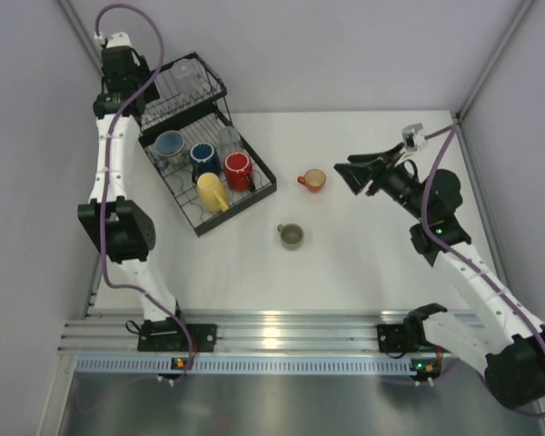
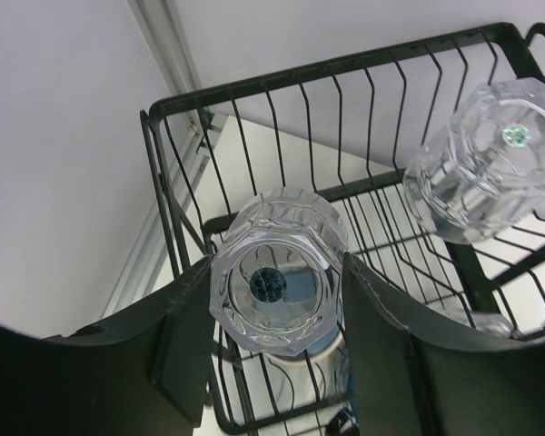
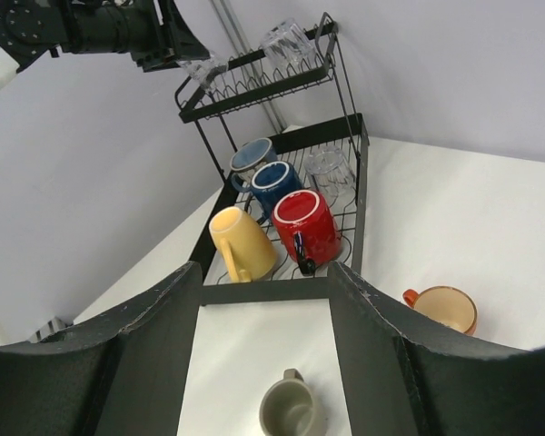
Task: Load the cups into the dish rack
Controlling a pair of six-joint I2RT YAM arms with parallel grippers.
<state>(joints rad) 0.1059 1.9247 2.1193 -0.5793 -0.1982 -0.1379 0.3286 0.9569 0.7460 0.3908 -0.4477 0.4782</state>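
Since two cups sit loose on the table [image 1: 372, 263], loading is judged unfinished.

Olive cup [image 1: 291, 236]: nearest the bases, upright, mouth up, well apart from the rack [image 1: 239, 211].

Orange cup [image 1: 312, 180]: a little farther, upright, handle pointing left.

Right gripper [image 1: 343, 176]: jaws spread, nothing between them, tips aimed leftward. The orange cup lies far below the tips, on the robot's left, with its handle on the side away from the jaws. The right arm is the nearer arm to both loose cups. Judgement: a long reach down and left would straddle the orange cup's body or rim, not the handle.

Rack, lower tray: yellow cup [image 1: 211, 192], red cup [image 1: 238, 168] and blue cup [image 1: 203, 154] lie inside, with a grey-blue one behind them.

Rack, upper basket, farthest: left gripper [image 2: 274, 263] clasps a tumbler [image 2: 277, 286], base toward the wrist camera, long axis running away between the fingers, at the basket's left end. Whether it rests on the wires cannot be told. A second tumbler [image 2: 486, 163] sits inverted near it.
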